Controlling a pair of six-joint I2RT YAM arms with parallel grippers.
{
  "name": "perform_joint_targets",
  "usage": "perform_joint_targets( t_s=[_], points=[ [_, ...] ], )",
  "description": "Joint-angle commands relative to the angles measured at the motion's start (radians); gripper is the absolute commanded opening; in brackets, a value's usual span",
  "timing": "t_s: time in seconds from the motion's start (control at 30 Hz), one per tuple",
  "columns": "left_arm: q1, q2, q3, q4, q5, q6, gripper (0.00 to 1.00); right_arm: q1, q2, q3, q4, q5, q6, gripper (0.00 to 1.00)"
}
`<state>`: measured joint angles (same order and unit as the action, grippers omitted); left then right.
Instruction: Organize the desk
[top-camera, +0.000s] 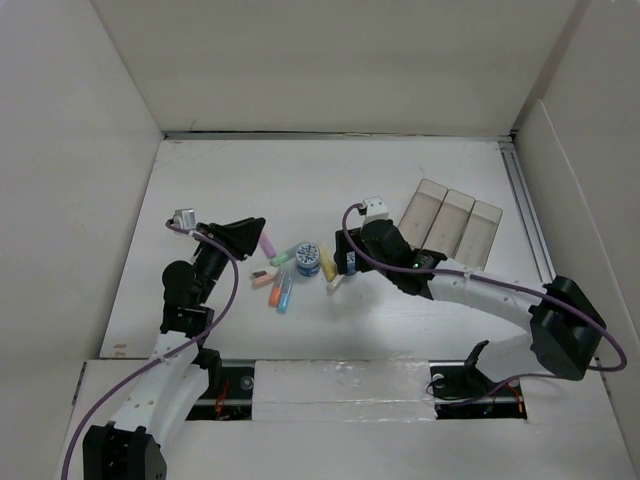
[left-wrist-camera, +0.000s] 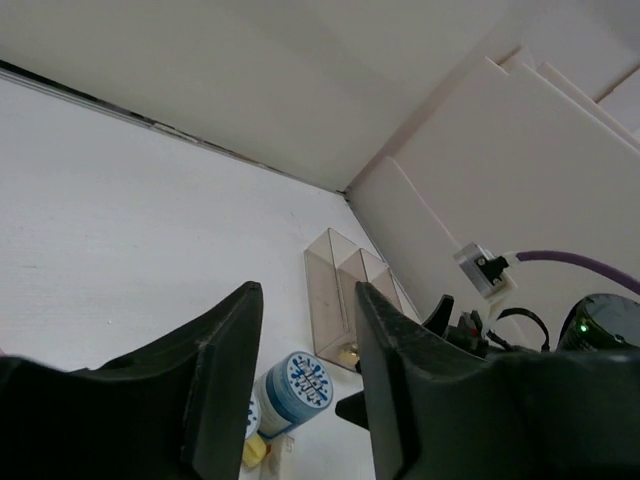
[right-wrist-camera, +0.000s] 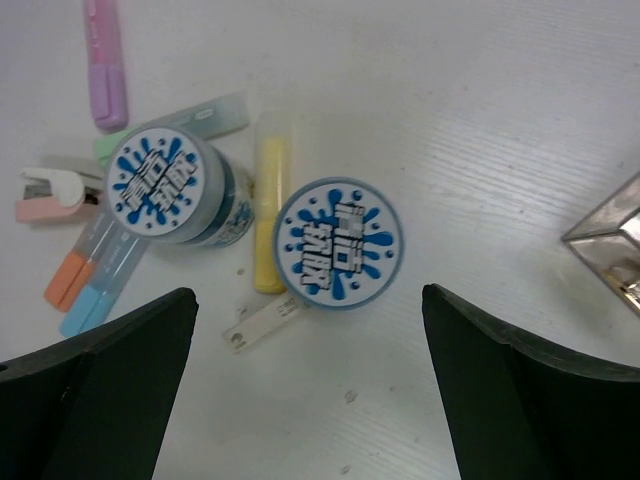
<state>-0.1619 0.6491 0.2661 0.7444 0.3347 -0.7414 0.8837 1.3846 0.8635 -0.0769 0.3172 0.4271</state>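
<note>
The white worktop (top-camera: 300, 180) fills the floor of the white-walled enclosure, with a metal rail along its right edge. A small cluster lies at its middle. It includes two round tubs with blue splash lids, one (right-wrist-camera: 160, 185) beside the other (right-wrist-camera: 340, 243). There are five highlighters: one purple (right-wrist-camera: 104, 60), one green (right-wrist-camera: 200, 118), one yellow (right-wrist-camera: 269, 170), one orange (right-wrist-camera: 68, 280) and one blue (right-wrist-camera: 95, 300). One pink stapler (right-wrist-camera: 50, 193) and one flat white strip (right-wrist-camera: 265, 322) lie there too. One translucent tray (top-camera: 452, 222) with three compartments sits to the right, apart from the cluster.

The right tool (right-wrist-camera: 308, 290) hangs over the right-hand tub, fingers spread wide, gripping nothing. The left tool (left-wrist-camera: 308, 300) is left of the cluster, its fingers apart with nothing between them.
</note>
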Motion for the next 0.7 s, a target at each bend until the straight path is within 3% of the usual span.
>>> perform_joint_targets(
  t_s=[0.0,0.1,0.47,0.67],
  points=[
    [-0.002,-0.019,0.001,0.059,0.016,0.001,0.4,-0.057,0.005,0.048,-0.015,0.0,0.007,1.0],
    [-0.002,-0.019,0.007,0.068,0.046,-0.013,0.51,-0.08,0.056,0.074,-0.024,-0.033,-0.001,1.0],
    [-0.002,0.029,0.024,0.056,0.087,-0.035,0.52,-0.08,0.218,0.179,-0.024,-0.076,-0.011,1.0],
    [-0.002,0.021,0.021,0.059,0.089,-0.039,0.52,-0.071,0.235,0.172,-0.046,-0.001,0.004,0.9]
  ],
)
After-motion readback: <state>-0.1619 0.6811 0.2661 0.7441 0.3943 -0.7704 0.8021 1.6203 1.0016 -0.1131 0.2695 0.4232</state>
